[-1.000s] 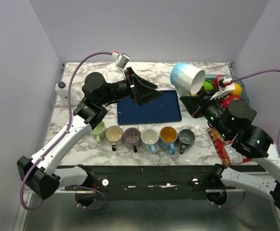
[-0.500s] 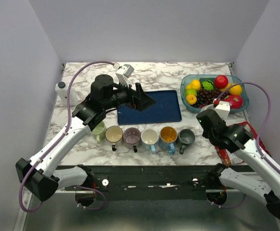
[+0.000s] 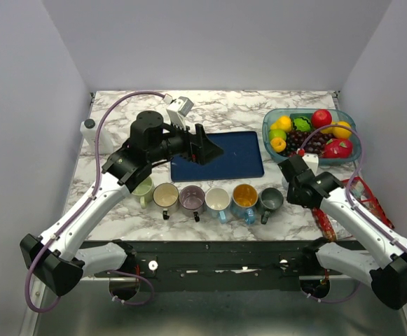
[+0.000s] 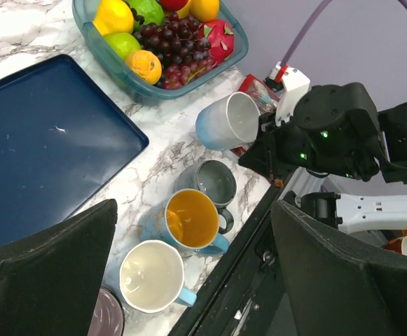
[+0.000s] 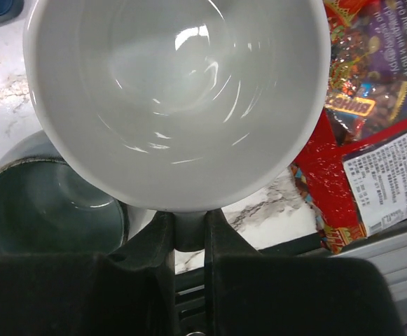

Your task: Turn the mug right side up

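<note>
The right gripper [image 5: 189,225] is pinched tight on the handle of the mug [image 5: 175,98], one finger on each side, so the right wrist view looks straight down into a smooth, glossy white bowl with soft reflections. From the left wrist view the mug [image 4: 224,120] is tipped over on its side, mouth turned toward the gripper; its outer wall fades from pale blue to white. It sits low over the marble table [image 3: 119,105], just beside the grey mug [image 4: 216,182] that ends the row and between the fruit bowl [image 4: 91,31] and the snack packets [image 5: 371,91]. Whether it touches the table cannot be told. The left gripper [image 3: 207,148] hangs over the flat dark blue tray [image 3: 249,164] with its broad black fingers [image 4: 49,280] spread wide and nothing between them. The packets are shiny red and purple foil. One carries a white label with a barcode [image 5: 392,185], but its small print is unreadable, as is the yellow lettering nearby. The bowl is clear bluish plastic heaped with round fruit and dark grapes. Next to the grey mug stands a blue one with an orange inside [image 4: 188,218].
</note>
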